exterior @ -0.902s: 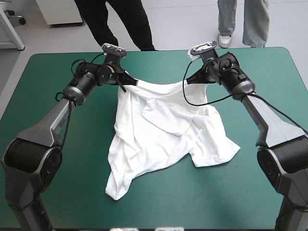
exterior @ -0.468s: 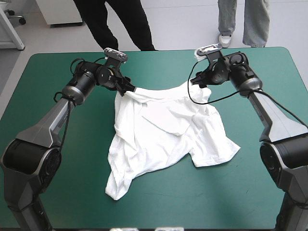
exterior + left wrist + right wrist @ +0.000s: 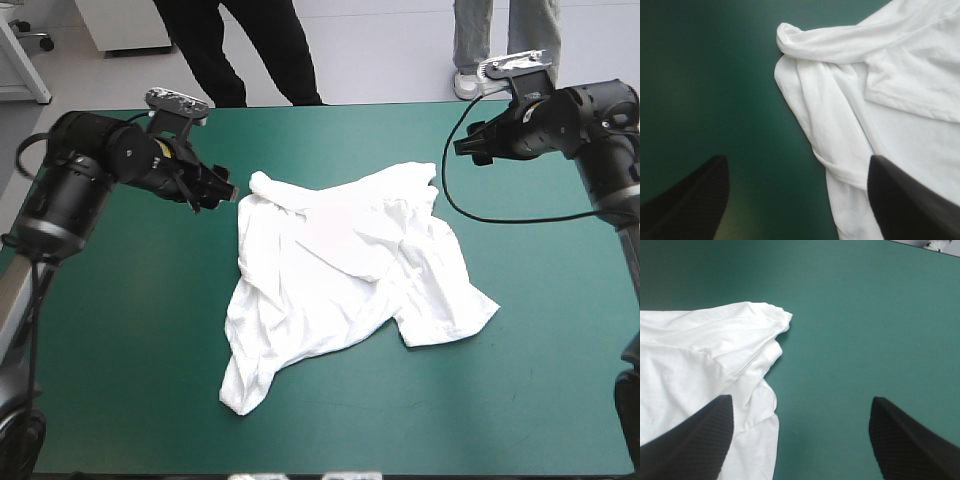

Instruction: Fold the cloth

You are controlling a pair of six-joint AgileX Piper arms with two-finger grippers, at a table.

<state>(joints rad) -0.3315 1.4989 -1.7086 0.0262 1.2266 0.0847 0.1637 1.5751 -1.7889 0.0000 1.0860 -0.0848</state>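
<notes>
The white T-shirt [image 3: 340, 290] lies loosely spread and rumpled on the teal-green counter [image 3: 120, 330], filling the middle of the frame in the high view. One point of it trails toward the lower left, another sticks out to the right, and its far edge runs bunched across the upper middle. Folds overlap near its centre.

The left end effector [image 3: 215, 192] hangs in the upper left of the frame, just beside the shirt's far left corner and not gripping it. In its wrist view the two black fingers [image 3: 687, 200] stand wide apart. A rolled, twisted edge of the shirt lies ahead of them and partly under one finger, with bare counter under the other.

The right end effector [image 3: 470, 150] sits in the upper right of the frame, near the far edge of the counter and apart from the shirt's far right corner. Its black fingers are also spread wide, with nothing between them. In its wrist view the shirt's bunched corner lies ahead and to one side, and the rest is bare counter.
</notes>
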